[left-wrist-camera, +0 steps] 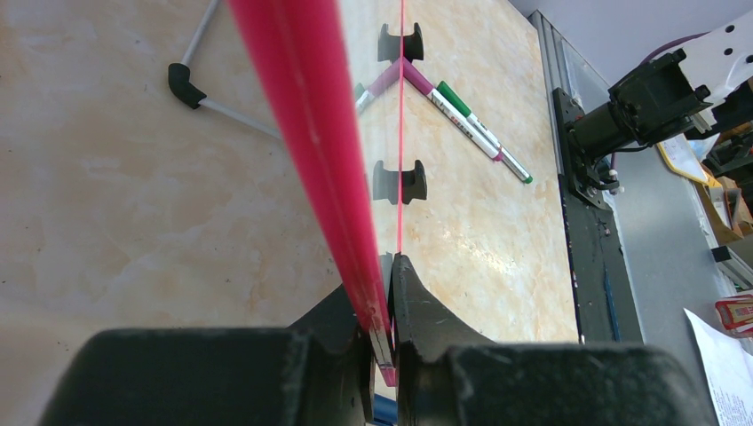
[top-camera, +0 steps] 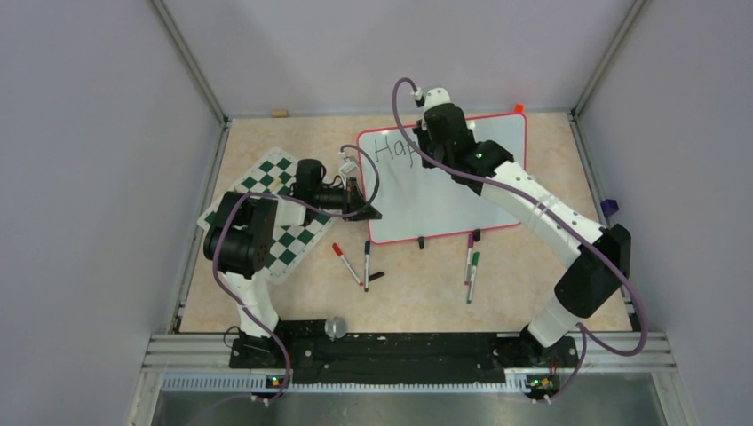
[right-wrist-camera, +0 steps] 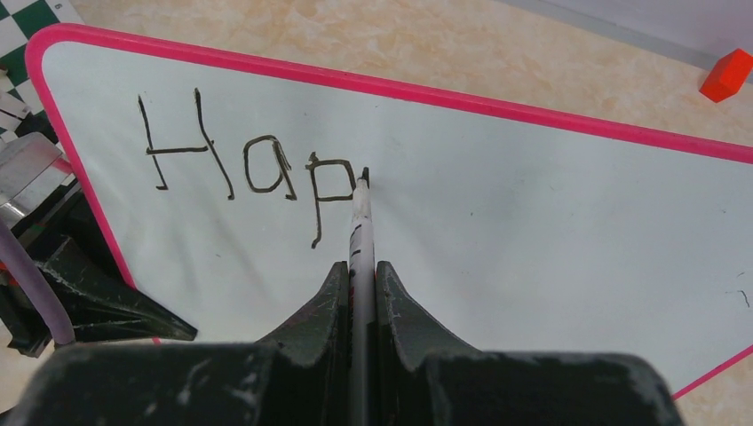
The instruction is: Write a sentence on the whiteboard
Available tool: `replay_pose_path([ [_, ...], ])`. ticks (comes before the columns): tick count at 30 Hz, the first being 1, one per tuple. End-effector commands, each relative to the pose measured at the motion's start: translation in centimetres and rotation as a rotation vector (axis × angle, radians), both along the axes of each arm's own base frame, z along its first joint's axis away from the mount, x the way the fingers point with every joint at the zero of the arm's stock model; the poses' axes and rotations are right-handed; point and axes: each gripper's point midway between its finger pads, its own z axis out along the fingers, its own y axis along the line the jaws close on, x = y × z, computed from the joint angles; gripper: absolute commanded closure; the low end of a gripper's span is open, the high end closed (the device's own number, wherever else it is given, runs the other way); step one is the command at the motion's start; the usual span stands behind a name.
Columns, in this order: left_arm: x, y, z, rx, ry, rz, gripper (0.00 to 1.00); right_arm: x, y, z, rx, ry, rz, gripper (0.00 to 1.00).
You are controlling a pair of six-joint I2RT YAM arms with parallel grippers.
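Red around the rim of the whiteboard (top-camera: 462, 200), lying toward the far edge of the tabletop (top-camera: 550, 160), right of centre. Reads "Hap" near its far-left corner. Left end effector (left-wrist-camera: 388, 266): pressed together on the board's left frame, steadying it. Right end effector (right-wrist-camera: 360, 271): pinching a marker (right-wrist-camera: 360, 217), tip seemingly touching the surface just beside the "p". Risks, as judged: pressing too hard and skidding the board out of the left pinch; lifting too little between strokes and dragging a stray tail across the letters; letting the marker tilt in the grip and losing tip contact; slanting the line off level.
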Motion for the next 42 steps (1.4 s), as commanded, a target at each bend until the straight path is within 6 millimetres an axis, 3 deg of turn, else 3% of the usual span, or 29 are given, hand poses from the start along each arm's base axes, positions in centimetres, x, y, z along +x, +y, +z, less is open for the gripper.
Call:
replay_pose_path([
  [1,-1.7,-0.2,-2.5,0.027,-0.001,-0.04,1.0,1.4,-0.2,2.7,0.026,-0.081,-0.03,1.0],
  [15,-1.6,-0.3,-2.5,0.027,-0.002,-0.04,1.0,1.9,-1.1,2.5,-0.004,-0.098,-0.079,1.0],
  [24,-1.7,-0.2,-2.6,0.027,-0.001,-0.04,1.0,1.2,-1.9,1.8,-0.027,-0.079,-0.085,1.0],
  [32,-1.7,-0.2,-2.5,0.026,-0.002,-0.042,1.0,0.3,-2.0,0.4,-0.047,-0.034,-0.057,1.0],
  [42,-1.7,-0.2,-2.4,0.026,-0.002,-0.042,1.0,-0.1,-1.2,0.1,-0.028,-0.018,-0.021,1.0],
])
